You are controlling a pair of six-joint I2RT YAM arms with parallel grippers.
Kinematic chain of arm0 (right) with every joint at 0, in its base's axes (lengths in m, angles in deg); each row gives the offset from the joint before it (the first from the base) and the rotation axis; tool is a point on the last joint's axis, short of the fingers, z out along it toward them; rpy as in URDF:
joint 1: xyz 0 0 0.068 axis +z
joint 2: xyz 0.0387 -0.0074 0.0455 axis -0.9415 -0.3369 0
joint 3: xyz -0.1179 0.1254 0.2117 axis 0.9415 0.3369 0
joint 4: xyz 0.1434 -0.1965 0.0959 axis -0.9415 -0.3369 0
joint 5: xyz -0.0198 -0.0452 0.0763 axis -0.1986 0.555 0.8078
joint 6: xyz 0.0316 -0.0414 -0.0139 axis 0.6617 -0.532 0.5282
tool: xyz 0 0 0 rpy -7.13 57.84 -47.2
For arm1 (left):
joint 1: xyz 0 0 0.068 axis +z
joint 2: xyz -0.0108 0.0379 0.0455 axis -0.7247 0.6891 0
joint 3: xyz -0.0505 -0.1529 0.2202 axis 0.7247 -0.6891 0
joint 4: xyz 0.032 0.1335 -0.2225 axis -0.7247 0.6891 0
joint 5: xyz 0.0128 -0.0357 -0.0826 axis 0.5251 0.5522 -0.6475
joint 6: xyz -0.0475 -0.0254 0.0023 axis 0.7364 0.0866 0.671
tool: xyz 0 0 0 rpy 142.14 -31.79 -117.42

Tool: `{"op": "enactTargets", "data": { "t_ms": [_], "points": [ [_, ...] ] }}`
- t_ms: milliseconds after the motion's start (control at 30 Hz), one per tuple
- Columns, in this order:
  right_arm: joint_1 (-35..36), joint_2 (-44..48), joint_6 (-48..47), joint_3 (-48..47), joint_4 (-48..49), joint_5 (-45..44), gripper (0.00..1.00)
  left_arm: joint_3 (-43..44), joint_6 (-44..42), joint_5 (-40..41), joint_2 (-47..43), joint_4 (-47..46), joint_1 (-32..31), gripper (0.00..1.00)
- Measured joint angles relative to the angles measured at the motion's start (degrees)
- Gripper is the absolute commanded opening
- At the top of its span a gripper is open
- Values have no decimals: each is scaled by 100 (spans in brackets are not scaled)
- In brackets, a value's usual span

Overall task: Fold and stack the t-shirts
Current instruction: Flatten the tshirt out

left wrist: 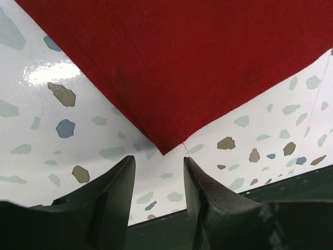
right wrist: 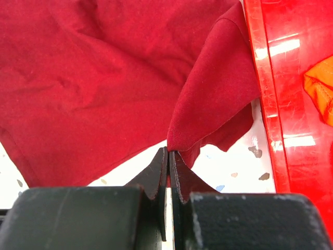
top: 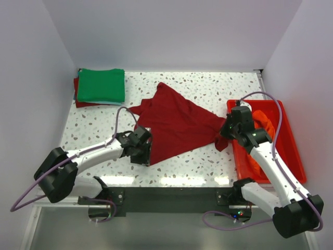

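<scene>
The dark red t-shirt (top: 174,122) lay spread in the middle of the surface (top: 208,86), its right edge clamped in the right claw (right wrist: 169,152) beside the red tub (top: 294,151). The left claw (left wrist: 158,161) stood apart and empty, just short of the shirt's near corner. A good pinch probably needed it to slide forward, low, until the hem sat between the fingers before closing. The left wrist view showed that gap; only the top view showed the folded green t-shirt (top: 101,85) at far left.
</scene>
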Motion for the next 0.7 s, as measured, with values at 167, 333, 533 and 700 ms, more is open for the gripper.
{"op": "enactTargets", "data": {
  "t_ms": [167, 333, 533, 700],
  "points": [
    [0, 35, 31, 26, -2, 0, 0, 0, 7, 2, 227, -46, -2, 46],
    [0, 42, 35, 26, -2, 0, 0, 0, 101, -35, 341, -299, -2, 46],
    [0, 42, 35, 26, -2, 0, 0, 0, 166, -192, 616, -680, -2, 26],
    [0, 42, 33, 26, -4, -2, 0, 22, 151, -271, 748, -809, -2, 0]
  ]
}}
